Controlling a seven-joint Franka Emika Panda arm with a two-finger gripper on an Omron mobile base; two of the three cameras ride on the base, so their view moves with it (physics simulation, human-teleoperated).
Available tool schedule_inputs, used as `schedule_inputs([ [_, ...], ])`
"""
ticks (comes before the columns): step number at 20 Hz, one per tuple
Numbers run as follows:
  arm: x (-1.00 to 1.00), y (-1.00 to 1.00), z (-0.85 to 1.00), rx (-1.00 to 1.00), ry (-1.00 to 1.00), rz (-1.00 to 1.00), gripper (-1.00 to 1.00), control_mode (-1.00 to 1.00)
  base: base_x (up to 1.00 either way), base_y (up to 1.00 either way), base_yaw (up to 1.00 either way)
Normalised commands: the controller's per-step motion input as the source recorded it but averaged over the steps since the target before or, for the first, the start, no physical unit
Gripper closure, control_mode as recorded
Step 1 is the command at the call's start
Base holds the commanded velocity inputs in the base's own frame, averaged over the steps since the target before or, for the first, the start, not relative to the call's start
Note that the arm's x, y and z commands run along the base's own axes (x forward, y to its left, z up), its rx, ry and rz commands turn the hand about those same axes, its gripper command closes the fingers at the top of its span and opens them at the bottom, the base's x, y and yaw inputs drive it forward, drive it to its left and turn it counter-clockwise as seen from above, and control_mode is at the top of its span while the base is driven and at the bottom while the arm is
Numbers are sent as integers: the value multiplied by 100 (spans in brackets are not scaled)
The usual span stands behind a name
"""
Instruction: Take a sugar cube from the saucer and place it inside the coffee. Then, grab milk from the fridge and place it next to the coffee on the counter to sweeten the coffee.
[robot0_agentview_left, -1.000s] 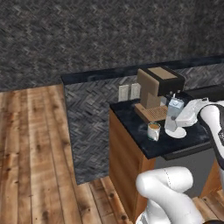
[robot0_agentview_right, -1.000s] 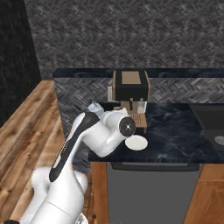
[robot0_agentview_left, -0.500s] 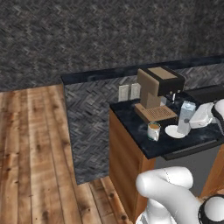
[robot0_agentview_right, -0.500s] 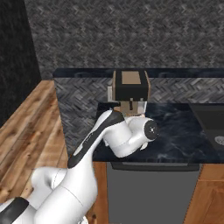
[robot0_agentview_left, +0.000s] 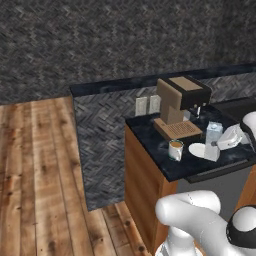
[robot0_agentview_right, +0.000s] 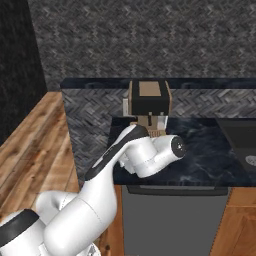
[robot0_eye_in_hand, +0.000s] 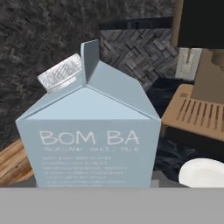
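Your milk (robot0_agentview_left: 214, 132) stands upright on the counter (robot0_agentview_left: 165, 162), just beside the saucer (robot0_agentview_left: 198, 149), with the coffee (robot0_agentview_left: 175, 149) a little further left near the counter's front edge. The gripper (robot0_agentview_left: 212, 151) sits low at the carton's right side, away from the saucer; you can't tell from any view whether its jaws are clamped on the carton or apart. Behind the three things the coffee machine (robot0_agentview_left: 181, 103) takes up the rear of the slab, its tray close to the saucer, so free room is mainly the bare strip toward the front edge and left corner. Left of the counter the drop is sheer to the wooden floor (robot0_agentview_left: 35, 170). The hand view puts the milk (robot0_eye_in_hand: 89, 131) right up against the camera, gabled top tilted slightly, lettering readable, with the saucer (robot0_eye_in_hand: 202, 173) rim at lower right and the machine's tray (robot0_eye_in_hand: 197, 113) behind. In the right base view the arm (robot0_agentview_right: 145, 155) covers the mug and carton; you do get the dark sink (robot0_agentview_right: 240, 135) to the right there.
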Motion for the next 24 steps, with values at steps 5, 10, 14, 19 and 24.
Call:
schedule_inputs([
  [5,0,12,-30,4,0,-1,100,-100,0,0,0],
  [10,0,10,-18,5,0,0,100,-100,0,0,0],
  [14,2,10,-5,3,0,0,100,-100,0,0,0],
  [19,5,12,-9,0,0,0,100,-100,0,0,0],
  [24,2,10,-15,0,0,0,100,-100,0,0,0],
])
